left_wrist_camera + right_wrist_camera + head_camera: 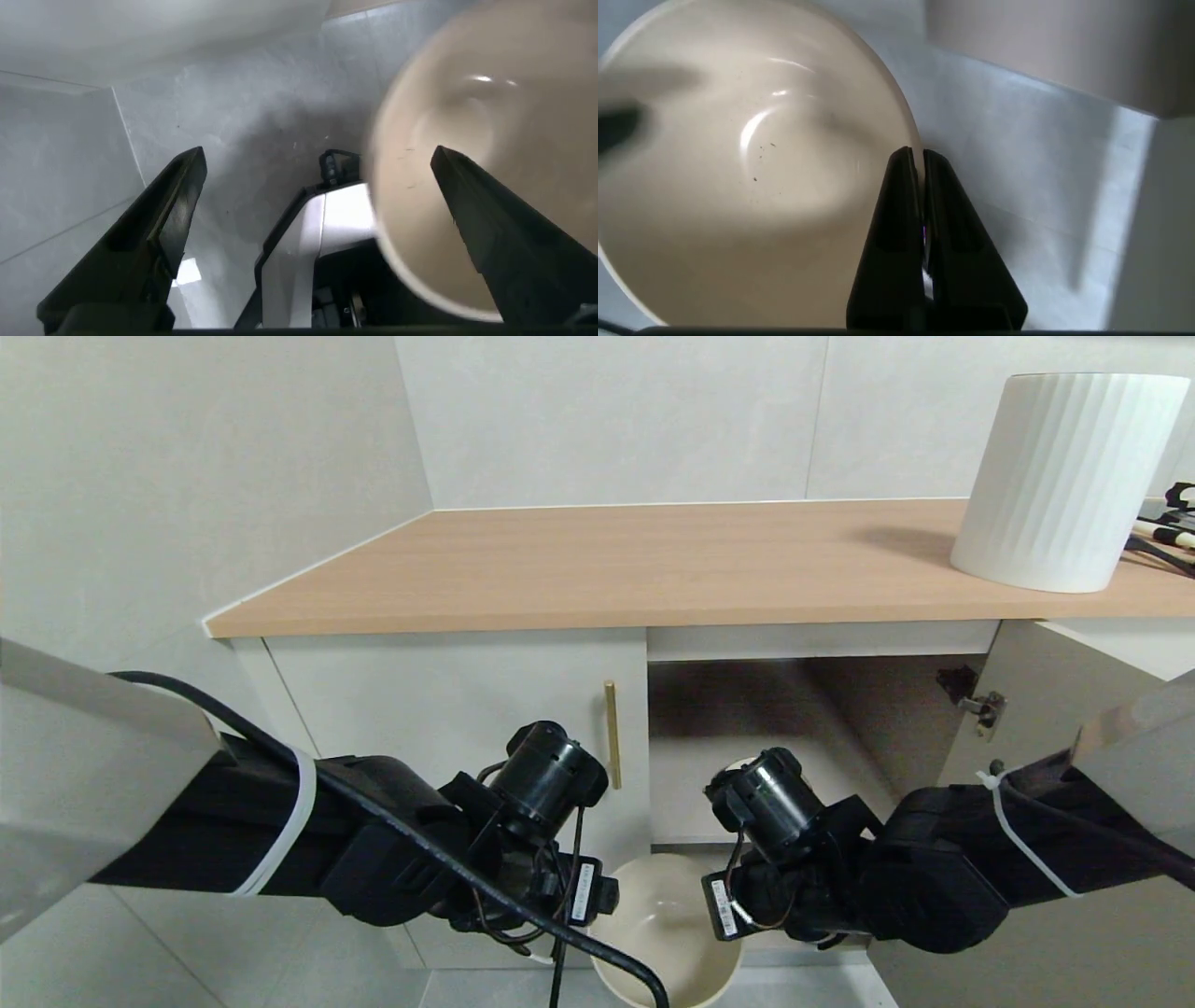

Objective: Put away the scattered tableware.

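A cream bowl (667,933) hangs low in front of the cabinet, between my two wrists. My right gripper (918,163) is shut on the bowl's (738,168) rim, one finger inside and one outside. My left gripper (318,159) stands open at the left side of the bowl (495,159), with the rim between its fingers and grey floor tile beyond it. In the head view both sets of fingers are hidden under the wrists.
The right cabinet compartment (794,747) stands open, its door (1027,709) swung out to the right. The left door is closed, with a brass handle (611,733). On the wooden countertop (653,560) stands a white ribbed container (1064,476), with some utensils (1167,527) beside it.
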Motion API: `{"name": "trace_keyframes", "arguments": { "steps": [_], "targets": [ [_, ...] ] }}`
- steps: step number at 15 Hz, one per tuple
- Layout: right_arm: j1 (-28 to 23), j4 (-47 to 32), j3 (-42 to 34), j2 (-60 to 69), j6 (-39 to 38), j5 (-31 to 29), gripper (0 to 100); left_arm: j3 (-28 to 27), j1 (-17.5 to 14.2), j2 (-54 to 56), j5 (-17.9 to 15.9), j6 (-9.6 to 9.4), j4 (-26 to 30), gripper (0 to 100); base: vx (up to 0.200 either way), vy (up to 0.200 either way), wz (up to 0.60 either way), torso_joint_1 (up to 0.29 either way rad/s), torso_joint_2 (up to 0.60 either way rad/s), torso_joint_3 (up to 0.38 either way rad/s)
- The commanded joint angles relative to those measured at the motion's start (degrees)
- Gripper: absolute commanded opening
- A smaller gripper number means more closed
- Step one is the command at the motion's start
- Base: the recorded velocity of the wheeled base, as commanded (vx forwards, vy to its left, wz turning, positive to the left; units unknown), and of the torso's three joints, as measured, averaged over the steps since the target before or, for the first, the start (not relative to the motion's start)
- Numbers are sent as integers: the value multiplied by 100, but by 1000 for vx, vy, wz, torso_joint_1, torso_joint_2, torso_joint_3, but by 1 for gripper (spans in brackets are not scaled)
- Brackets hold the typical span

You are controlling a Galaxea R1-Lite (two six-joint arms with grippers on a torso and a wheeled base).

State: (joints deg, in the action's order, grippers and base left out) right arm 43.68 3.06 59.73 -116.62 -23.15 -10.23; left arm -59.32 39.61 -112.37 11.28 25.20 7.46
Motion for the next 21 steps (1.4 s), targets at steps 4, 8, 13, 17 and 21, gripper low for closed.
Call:
{"name": "trace_keyframes", "arguments": {
  "steps": [4, 8, 13, 17, 21],
  "targets": [
    [-527, -77, 82, -494, 118, -375, 0, -9, 3, 14, 6, 3, -17, 100, 0, 0, 0, 0, 0, 0],
    [-1257, -25, 434, -722, 56, -471, 0, -1, 3, 40, 76, 3, -17, 100, 0, 0, 0, 0, 0, 0],
    [-1784, 854, 662, -801, -357, -471, 0, -1, 3, 49, 76, 3, -8, 100, 0, 0, 0, 0, 0, 0],
    [-2109, 1566, 821, -1039, -647, -489, 0, -1, 3, 40, 76, 3, -8, 100, 0, 0, 0, 0, 0, 0],
    [-2399, 1557, 1234, -1329, -981, -577, 0, -1, 3, 40, 76, 3, -8, 100, 0, 0, 0, 0, 0, 0]
  ]
}}
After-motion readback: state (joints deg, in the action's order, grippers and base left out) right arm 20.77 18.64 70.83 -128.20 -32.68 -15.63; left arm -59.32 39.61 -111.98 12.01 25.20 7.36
